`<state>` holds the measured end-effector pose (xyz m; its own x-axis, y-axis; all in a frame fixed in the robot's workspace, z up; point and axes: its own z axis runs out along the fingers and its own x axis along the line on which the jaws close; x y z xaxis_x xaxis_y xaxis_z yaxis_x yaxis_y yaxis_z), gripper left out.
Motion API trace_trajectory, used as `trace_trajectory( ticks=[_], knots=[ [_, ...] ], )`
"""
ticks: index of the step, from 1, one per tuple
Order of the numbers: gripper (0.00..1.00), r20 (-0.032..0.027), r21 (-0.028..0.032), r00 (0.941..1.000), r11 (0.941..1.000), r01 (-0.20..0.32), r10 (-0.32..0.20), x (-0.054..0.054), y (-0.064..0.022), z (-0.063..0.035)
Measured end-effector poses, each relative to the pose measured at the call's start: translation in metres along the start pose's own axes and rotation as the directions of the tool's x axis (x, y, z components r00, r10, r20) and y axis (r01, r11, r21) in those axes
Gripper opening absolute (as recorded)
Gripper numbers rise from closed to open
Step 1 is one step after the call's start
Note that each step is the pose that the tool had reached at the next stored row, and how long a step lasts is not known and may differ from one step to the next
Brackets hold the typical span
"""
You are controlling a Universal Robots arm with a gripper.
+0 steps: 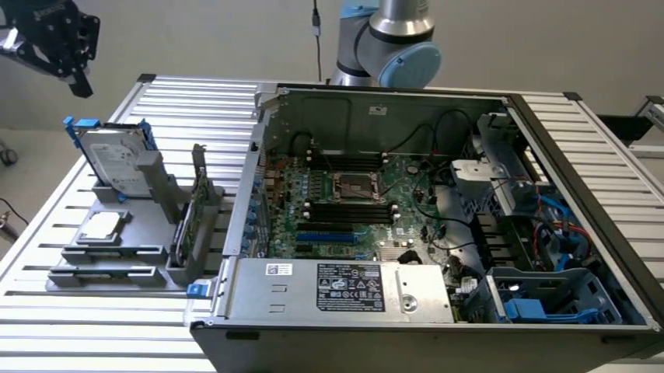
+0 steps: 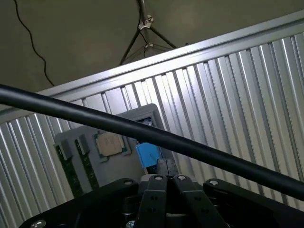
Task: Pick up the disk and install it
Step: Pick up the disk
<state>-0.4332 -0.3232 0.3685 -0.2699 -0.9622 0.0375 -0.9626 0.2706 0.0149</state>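
The disk (image 1: pixel 112 159), silver-grey with a white label and a bright blue carrier, stands upright in a grey holder (image 1: pixel 124 233) on the slatted table at the exterior view's left. My black gripper (image 1: pixel 79 84) hangs in the air above and to the left of it, apart from it, with nothing in it. In the wrist view the gripper (image 2: pixel 166 172) has its fingers (image 2: pixel 153 190) pressed together, shut. The disk's blue carrier (image 2: pixel 148 154) shows just beyond the tips, far below.
The open computer case (image 1: pixel 415 210) lies at the exterior view's right, with a motherboard and a blue-lined bay (image 1: pixel 550 299) at its near right corner. The holder also carries a small silver chip (image 1: pixel 102 226) and a green card (image 1: pixel 186 225). A black cable (image 2: pixel 95 118) crosses the wrist view.
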Motion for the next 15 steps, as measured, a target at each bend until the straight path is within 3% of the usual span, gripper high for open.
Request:
trace_trajectory(
  ticks=[4,7,11,15],
  knots=[
    [0.11,-0.0012,0.0027,0.9973,0.9973,0.073,-0.073,0.0,0.0,0.0004],
    [0.11,-0.0022,0.0046,0.992,0.992,0.126,-0.126,0.0,0.0,0.0007],
    [0.11,-0.0037,0.0072,0.9801,0.9801,0.198,-0.198,-0.0001,0.0,0.0014],
    [0.11,-0.0055,0.0098,0.9633,0.9632,0.269,-0.268,-0.0001,0.0001,0.0018]
  ],
)
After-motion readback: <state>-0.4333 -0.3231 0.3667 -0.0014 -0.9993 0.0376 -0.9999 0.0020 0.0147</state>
